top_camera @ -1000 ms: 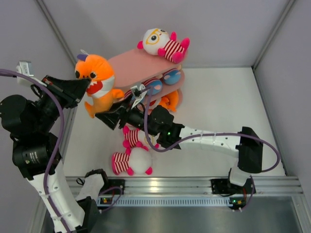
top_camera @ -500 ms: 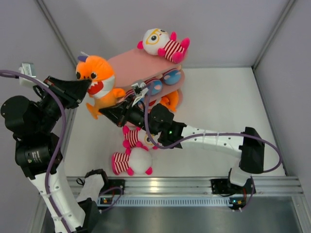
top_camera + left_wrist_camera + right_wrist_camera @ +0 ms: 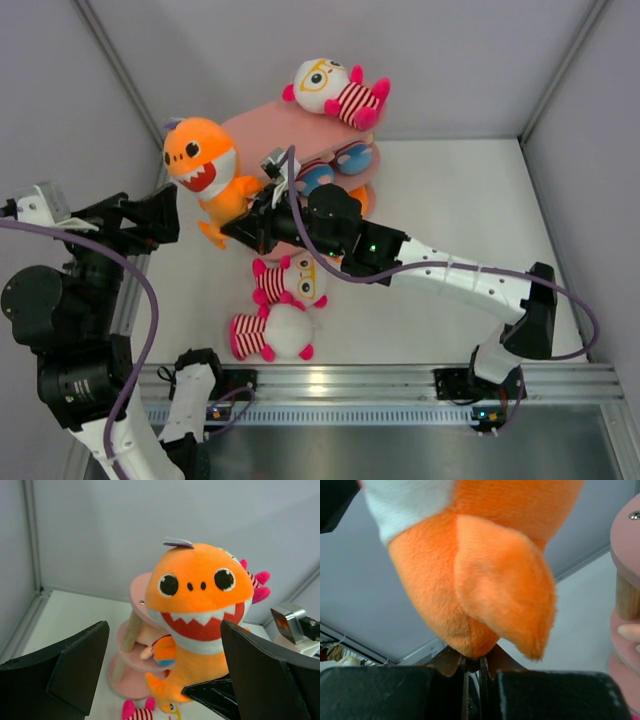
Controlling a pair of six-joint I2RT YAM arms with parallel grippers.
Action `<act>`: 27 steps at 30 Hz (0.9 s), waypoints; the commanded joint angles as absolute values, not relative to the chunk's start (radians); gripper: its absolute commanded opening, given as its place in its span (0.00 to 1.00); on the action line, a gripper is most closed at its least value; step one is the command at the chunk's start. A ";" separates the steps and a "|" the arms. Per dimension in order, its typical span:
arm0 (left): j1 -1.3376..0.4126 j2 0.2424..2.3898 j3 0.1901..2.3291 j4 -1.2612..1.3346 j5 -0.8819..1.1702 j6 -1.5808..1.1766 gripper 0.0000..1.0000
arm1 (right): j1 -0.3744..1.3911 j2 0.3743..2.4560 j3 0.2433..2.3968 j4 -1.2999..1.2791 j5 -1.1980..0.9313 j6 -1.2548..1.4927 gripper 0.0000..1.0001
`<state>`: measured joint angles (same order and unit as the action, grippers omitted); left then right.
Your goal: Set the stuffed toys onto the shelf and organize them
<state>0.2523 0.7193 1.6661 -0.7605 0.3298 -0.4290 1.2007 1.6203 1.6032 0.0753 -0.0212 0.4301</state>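
An orange fish-like stuffed toy (image 3: 203,165) (image 3: 200,605) (image 3: 480,570) hangs upright in the air beside the left end of the pink shelf (image 3: 262,136). My right gripper (image 3: 238,228) (image 3: 474,661) is shut on its bottom end. To the left of the toy my left gripper (image 3: 163,214) (image 3: 165,675) stands open and apart from it, with the toy facing it. A white-headed striped toy (image 3: 330,88) lies on the top board. Two blue-and-peach toys (image 3: 330,170) and another orange one (image 3: 352,207) sit on the lower boards. Two more striped toys (image 3: 288,281) (image 3: 270,334) lie on the table.
Grey walls close in the back and both sides, the left wall (image 3: 60,90) near my left arm. A metal rail (image 3: 400,382) runs along the near edge. The right arm (image 3: 450,280) stretches across the table above the two lying toys.
My left gripper opened, let go of the orange toy and drew back down-left. My right gripper shut on the toy's bottom end and moved it slightly right, toward the shelf.
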 commanded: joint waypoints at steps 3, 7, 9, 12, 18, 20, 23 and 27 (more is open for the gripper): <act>0.238 0.680 1.675 -0.759 0.152 -0.246 0.98 | 1.163 1.566 1.674 -0.041 -0.092 0.411 0.00; 0.235 0.657 1.625 -0.778 0.022 -0.152 0.98 | 1.155 1.514 1.625 -0.100 -0.078 0.429 0.00; 0.230 0.646 1.576 -0.782 -0.027 -0.129 0.98 | 1.157 1.459 1.556 -0.116 -0.057 0.443 0.00; 0.221 0.623 1.503 -0.788 -0.066 -0.075 0.98 | 1.155 1.395 1.504 -0.188 -0.020 0.465 0.00; 0.219 0.574 1.391 -0.790 -0.124 -0.035 0.98 | 1.158 1.252 1.369 -0.346 -0.032 0.541 0.00; 0.224 0.569 1.373 -0.792 -0.120 -0.043 0.98 | 1.161 1.227 1.339 -0.443 -0.046 0.561 0.00; 0.238 0.569 1.367 -0.790 -0.097 -0.052 0.98 | 1.164 1.192 1.290 -0.556 -0.087 0.575 0.00; 0.245 0.574 1.367 -0.790 -0.094 -0.041 0.98 | 1.164 1.088 1.098 -0.506 -0.259 0.627 0.00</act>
